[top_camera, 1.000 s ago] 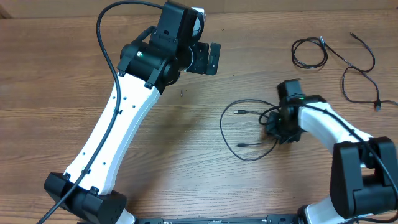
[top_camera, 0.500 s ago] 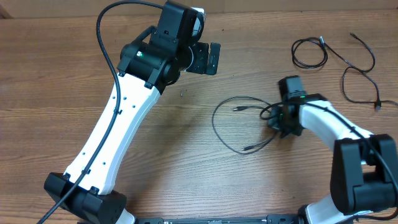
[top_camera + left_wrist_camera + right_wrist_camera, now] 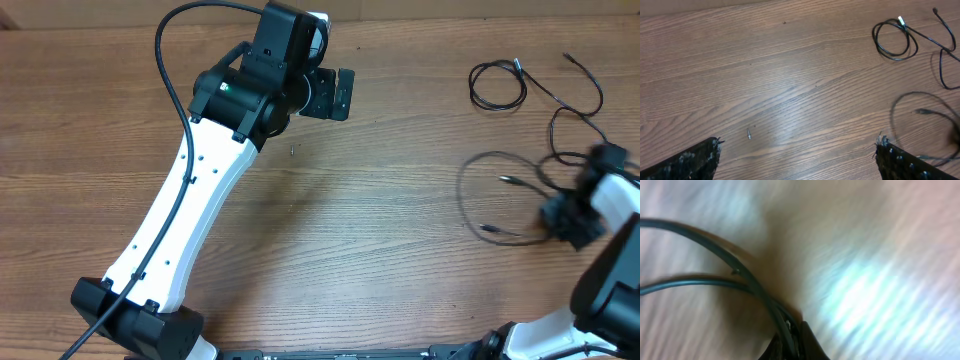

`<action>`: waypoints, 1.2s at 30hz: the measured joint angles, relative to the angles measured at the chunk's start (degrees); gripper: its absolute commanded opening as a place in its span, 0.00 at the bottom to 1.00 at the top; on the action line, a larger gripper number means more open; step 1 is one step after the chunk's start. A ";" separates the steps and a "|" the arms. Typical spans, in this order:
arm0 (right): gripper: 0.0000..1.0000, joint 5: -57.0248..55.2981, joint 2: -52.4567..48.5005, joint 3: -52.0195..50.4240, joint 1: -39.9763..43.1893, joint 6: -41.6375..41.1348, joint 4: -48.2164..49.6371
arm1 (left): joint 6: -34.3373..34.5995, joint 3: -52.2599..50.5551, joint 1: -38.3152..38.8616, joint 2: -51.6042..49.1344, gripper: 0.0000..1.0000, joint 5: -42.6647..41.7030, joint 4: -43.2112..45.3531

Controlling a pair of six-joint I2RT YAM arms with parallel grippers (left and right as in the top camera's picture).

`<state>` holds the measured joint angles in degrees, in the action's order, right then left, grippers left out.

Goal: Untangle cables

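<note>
Where the overhead view takes in the surface [image 3: 330, 230], the right gripper [image 3: 572, 222] is clamped on a looped cable [image 3: 463, 195] near the right edge, probably to drag it right, over beside the other cables [image 3: 497, 88]. From the left wrist, the left gripper [image 3: 797, 155] hangs wide open over bare wood, seemingly waiting. The right wrist view, blurred, shows two strands pinched; no writing is legible.

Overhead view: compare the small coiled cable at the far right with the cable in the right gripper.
The coiled cable lies untouched on the table; the held cable is pinched in the shut right gripper. The coiled cable forms a small tight loop; the held cable spreads in one wide open loop. Both are thin black cords.
</note>
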<state>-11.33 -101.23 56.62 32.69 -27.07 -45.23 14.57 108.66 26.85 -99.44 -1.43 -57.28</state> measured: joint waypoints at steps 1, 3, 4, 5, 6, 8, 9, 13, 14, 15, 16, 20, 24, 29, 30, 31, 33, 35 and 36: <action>0.04 0.31 -0.02 0.00 1.99 -0.20 0.50 | 0.00 0.00 0.00 0.00 1.00 0.00 -0.02; 0.04 1.16 -0.04 0.00 5.46 -0.46 1.25 | 0.00 0.00 0.00 0.00 0.99 0.00 0.00; 0.04 1.73 -0.04 0.00 6.99 -0.63 1.64 | 0.00 0.00 0.00 0.00 0.99 0.00 -0.02; 0.04 2.12 -0.04 0.00 7.96 -0.83 1.99 | 0.00 0.00 0.00 0.00 0.99 0.00 0.00; 0.04 2.56 -0.04 0.00 9.07 -1.09 2.34 | 0.00 0.00 0.00 0.00 1.00 0.00 -0.02; 0.04 2.97 -0.04 0.00 9.75 -1.62 2.62 | 0.00 0.00 0.00 0.00 1.00 0.00 0.00; 0.04 3.28 -0.07 0.00 10.12 -1.95 2.80 | 0.00 0.00 0.00 0.00 1.00 0.00 0.00; 0.04 4.13 -0.20 0.00 11.87 -3.15 4.15 | 0.00 0.00 0.00 0.00 1.00 0.00 0.00; 0.04 4.57 -0.20 0.07 12.22 -3.26 4.17 | 0.00 0.00 0.00 0.00 1.00 0.00 0.00; 0.04 5.27 -0.22 0.24 12.63 -3.39 3.78 | 0.00 0.00 0.00 0.00 0.99 0.00 0.00; 0.14 6.01 -0.44 0.66 13.00 -3.45 3.08 | 0.00 0.00 0.00 0.00 0.99 0.00 0.00; 0.89 7.43 -1.77 3.63 13.77 -4.20 -2.84 | 0.00 0.00 0.00 0.00 1.00 0.00 0.00; 1.00 8.20 -1.75 8.20 13.77 -4.26 -8.24 | 0.00 0.00 0.00 0.00 0.99 0.00 0.00; 1.00 8.83 3.63 13.99 12.96 -3.65 -11.43 | 0.00 0.00 0.00 0.00 1.00 0.00 0.00; 1.00 9.20 5.86 14.91 12.41 -2.86 -11.52 | 0.00 0.00 0.00 0.00 1.00 0.00 -0.02; 1.00 9.57 8.02 15.69 11.78 -2.27 -11.61 | 0.00 0.00 0.00 0.00 1.00 0.00 -0.02; 1.00 10.49 13.46 16.96 9.51 -0.46 -11.43 | 0.00 0.00 0.00 0.00 0.99 0.00 -0.02; 1.00 11.52 18.43 17.49 6.95 1.22 -11.39 | 0.00 0.00 0.00 0.00 0.99 0.00 0.00; 1.00 12.68 22.08 17.62 4.61 2.54 -11.41 | 0.00 0.00 0.00 0.00 1.00 0.00 -0.02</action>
<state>1.34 -79.15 74.24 37.30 -24.53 -56.64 14.57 108.66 26.85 -99.44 -1.43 -57.30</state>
